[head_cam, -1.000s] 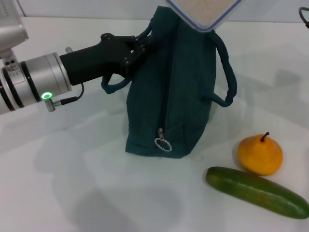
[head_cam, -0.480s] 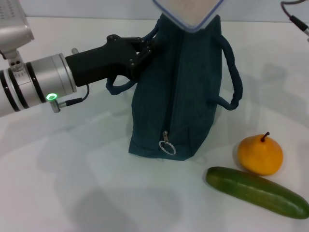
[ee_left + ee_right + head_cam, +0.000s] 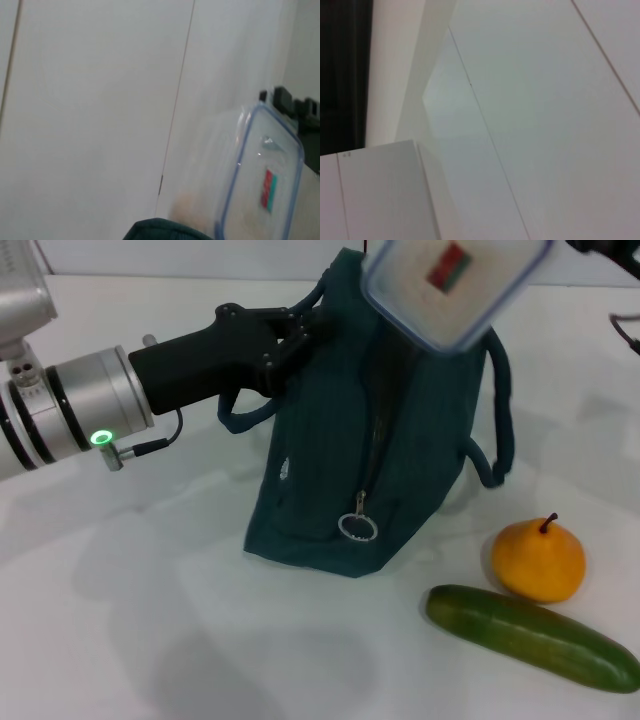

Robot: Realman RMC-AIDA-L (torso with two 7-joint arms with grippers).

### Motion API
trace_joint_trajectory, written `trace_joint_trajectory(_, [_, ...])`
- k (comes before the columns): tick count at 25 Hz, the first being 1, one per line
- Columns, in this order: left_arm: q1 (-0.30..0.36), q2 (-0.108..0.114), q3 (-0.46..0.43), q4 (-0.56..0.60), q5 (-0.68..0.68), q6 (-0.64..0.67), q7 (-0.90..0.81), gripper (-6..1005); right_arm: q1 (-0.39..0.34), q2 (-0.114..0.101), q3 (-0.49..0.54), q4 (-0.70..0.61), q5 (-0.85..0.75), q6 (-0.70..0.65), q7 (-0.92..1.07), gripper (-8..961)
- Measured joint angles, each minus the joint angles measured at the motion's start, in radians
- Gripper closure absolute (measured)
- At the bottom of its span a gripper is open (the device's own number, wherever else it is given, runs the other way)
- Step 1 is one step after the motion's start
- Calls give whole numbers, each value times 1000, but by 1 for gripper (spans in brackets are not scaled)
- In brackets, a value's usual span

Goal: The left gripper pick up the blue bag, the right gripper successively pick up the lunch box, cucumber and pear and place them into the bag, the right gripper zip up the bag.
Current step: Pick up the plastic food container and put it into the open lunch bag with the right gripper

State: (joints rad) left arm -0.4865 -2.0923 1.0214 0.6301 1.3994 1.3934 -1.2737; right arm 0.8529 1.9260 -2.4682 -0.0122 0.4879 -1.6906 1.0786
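Blue bag [image 3: 370,470] stands on the white bench [image 3: 150,640], its upper edge pinched at your left by the left tool [image 3: 292,332], which is clenched on the fabric beside one loop handle [image 3: 245,415]. The zipper, with its ring pull [image 3: 357,528], runs up the side facing you, and you cannot see how wide the mouth gapes. Lunch box [image 3: 455,285] hangs tilted directly above the bag's top, label toward you. The right tool [image 3: 605,248] shows only as a dark sliver at the upper right edge; you cannot tell its grasp from here. Pear [image 3: 538,560] and cucumber [image 3: 530,637] lie on the bench to the right, near each other and apart from the bag.

Risks: the tilted box may catch on the rim or the right handle [image 3: 497,410], folding the soft mouth shut. A downward push may drag the fabric from the left tool's pinch.
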Motion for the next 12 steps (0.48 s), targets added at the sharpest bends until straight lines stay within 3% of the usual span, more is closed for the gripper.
trace_joint_trajectory(5, [2,-1,0,-1,-5,1,7,930,-62,-12,1,8,-29,-9,-6,858])
trace_joint_trajectory(12, [2,-1,1,-2,-5,1,10,929,-75,-2,-1,9,-87,-2,-6,859])
